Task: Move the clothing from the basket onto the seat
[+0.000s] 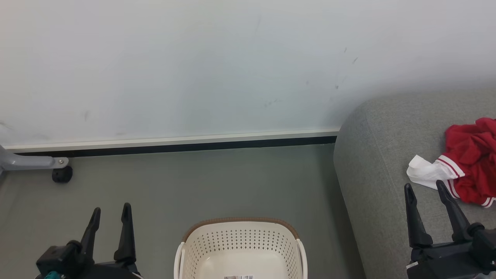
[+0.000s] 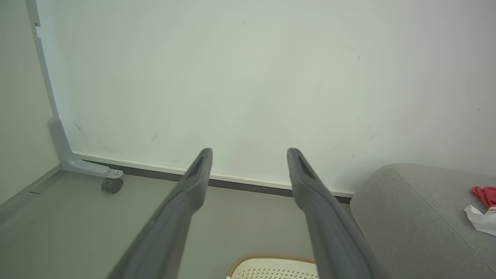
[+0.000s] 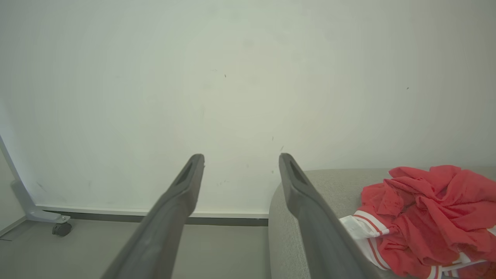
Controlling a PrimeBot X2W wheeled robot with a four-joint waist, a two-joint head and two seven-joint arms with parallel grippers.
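Clothing [image 1: 471, 155], crumpled red with white striped trim, lies on grey seat [image 1: 372, 174]; left hand [image 1: 111, 208] and right hand [image 1: 424, 186] gape empty.

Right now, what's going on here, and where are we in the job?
Nothing is being handled. The left gripper is open over the floor beside the basket, and the right gripper is open at the edge of the seat. The red and white clothing lies crumpled on the seat. The part of the basket in view looks empty.
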